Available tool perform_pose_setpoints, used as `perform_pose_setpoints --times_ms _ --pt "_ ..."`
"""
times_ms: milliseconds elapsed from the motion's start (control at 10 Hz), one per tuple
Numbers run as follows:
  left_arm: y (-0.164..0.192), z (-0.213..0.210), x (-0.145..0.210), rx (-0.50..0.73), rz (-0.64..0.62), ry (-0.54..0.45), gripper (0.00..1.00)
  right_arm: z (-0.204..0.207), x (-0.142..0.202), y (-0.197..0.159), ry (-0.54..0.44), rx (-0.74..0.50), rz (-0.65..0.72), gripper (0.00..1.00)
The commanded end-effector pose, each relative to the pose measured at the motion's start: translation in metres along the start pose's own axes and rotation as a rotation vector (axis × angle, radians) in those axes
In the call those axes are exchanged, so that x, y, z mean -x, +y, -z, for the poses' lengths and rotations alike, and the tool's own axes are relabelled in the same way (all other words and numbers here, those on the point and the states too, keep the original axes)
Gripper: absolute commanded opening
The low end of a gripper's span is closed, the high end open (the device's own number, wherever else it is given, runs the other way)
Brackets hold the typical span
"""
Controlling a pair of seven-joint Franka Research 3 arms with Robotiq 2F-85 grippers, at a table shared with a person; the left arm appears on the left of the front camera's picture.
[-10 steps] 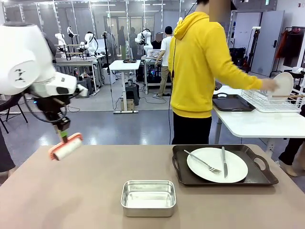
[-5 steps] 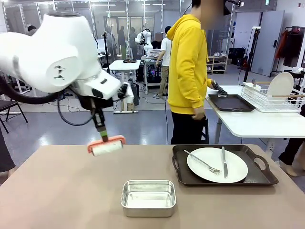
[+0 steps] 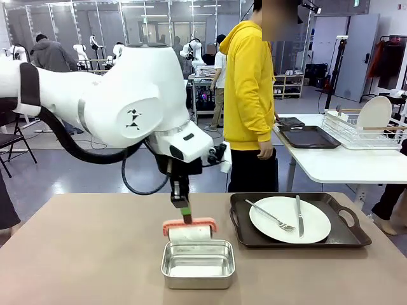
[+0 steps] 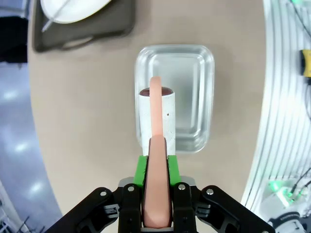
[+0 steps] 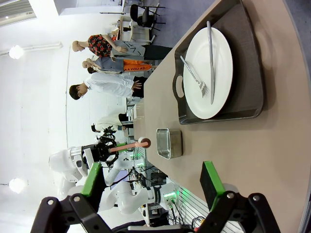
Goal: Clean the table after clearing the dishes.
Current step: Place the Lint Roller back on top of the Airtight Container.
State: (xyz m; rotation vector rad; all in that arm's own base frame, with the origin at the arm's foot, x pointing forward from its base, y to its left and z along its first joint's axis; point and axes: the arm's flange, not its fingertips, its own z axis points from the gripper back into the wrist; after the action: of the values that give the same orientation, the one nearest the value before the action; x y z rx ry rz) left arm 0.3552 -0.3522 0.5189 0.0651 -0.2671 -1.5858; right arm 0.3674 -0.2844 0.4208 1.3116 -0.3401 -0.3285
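On the tan table [image 3: 76, 254] at the right lies a black tray [image 3: 346, 238] with a white plate [image 3: 311, 229], fork and knife. My left gripper [image 3: 185, 213] is shut on the pink handle of a white roller [image 3: 189, 232], which hangs just over the far edge of a small steel pan [image 3: 197, 264]. In the left wrist view the gripper [image 4: 157, 170] clamps the handle, and the roller [image 4: 156, 114] hangs over the pan [image 4: 194, 97]. My right gripper [image 5: 150, 187] is open and holds nothing, well off from the plate [image 5: 209, 73] and tray [image 5: 248, 97].
A person in a yellow hoodie [image 3: 248, 95] stands at the table's far side. Behind, on a white side table [image 3: 337, 165], lie another black tray [image 3: 308, 136] and a wire rack with a white plate [image 3: 375, 113] standing in it.
My left arm has swung right with the roller, from above the table's left end to over the steel pan. The person has drawn back from the rack and turned.
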Motion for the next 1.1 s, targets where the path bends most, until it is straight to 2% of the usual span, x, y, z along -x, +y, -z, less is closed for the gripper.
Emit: perform_pose_setpoints --times_ms 0,200,300,700,1000 --pt "-0.003 -0.007 -0.008 0.061 0.050 -0.029 0.21 -0.001 0.002 0.002 -0.003 -0.002 -0.004 1.00" --pt "0.002 0.002 -0.012 0.071 0.061 -0.012 0.21 -0.001 0.002 0.002 -0.003 -0.002 -0.004 1.00" --pt "-0.012 0.005 -0.014 0.044 0.031 -0.025 0.21 -0.001 0.002 0.002 -0.003 -0.002 -0.004 1.00" --pt "-0.012 0.005 -0.014 0.044 0.031 -0.025 0.21 -0.001 0.002 0.002 -0.003 -0.002 -0.004 1.00" --pt "0.011 0.024 -0.022 0.124 0.044 0.036 0.21 -0.001 0.002 0.002 -0.003 -0.002 -0.004 1.00"
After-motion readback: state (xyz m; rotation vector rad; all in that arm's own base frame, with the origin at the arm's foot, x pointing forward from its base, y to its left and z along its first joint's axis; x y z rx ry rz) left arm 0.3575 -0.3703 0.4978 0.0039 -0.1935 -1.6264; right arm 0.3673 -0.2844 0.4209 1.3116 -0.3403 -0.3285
